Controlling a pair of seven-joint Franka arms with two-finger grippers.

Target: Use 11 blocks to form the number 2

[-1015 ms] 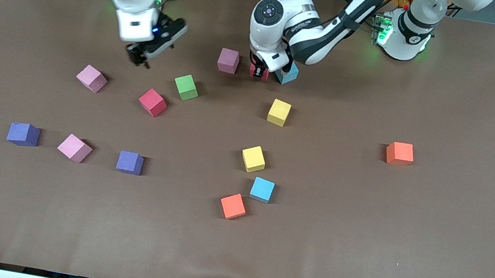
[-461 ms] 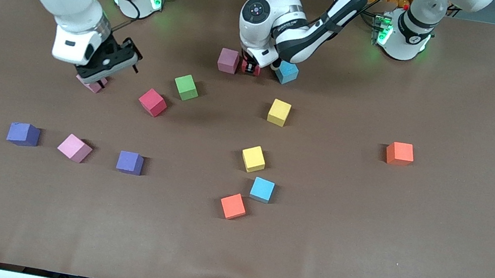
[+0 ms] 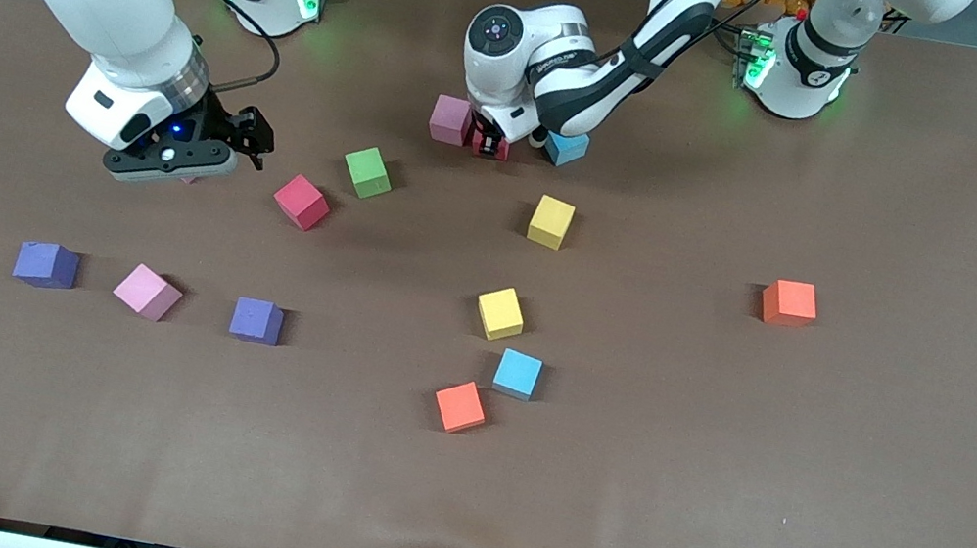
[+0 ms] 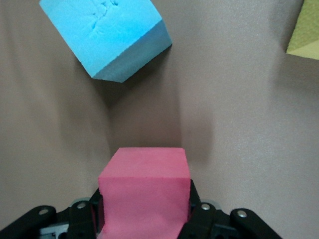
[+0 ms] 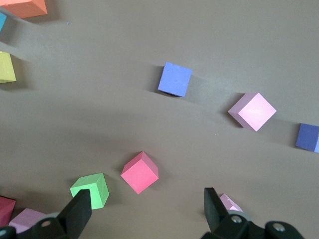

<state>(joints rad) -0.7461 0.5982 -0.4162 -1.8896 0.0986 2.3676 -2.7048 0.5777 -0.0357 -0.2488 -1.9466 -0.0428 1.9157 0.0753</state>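
Orange cube (image 3: 459,406): nearest the front camera, on the brown desk (image 3: 810,487).
Light blue cube (image 3: 517,374): just beside the orange cube, slightly farther from the camera.
Purple cubes: one (image 3: 256,321) and another (image 3: 45,264) flank a pink cube (image 3: 147,291) in a loose row toward the right arm's end.
Yellow cubes: one (image 3: 500,313) just past the light blue cube, the other (image 3: 551,222) farther again.
Second orange cube (image 3: 788,302): well apart from the rest, toward the left arm's end.
Red cube (image 3: 301,202): loose on the desk, with the green cube (image 3: 367,171) near it and slightly farther.
Right pincer (image 3: 170,161): fingers spread wide, high over a pale pink cube (image 5: 230,203) that shows just beside one fingertip in the right wrist view; nothing held.
Left pincer (image 3: 490,143): pinching a red block (image 4: 144,191) between its pads, down at the desk between a mauve cube (image 3: 451,119) and a second light blue cube (image 3: 566,147).
Number 2: not formed; the cubes lie scattered.
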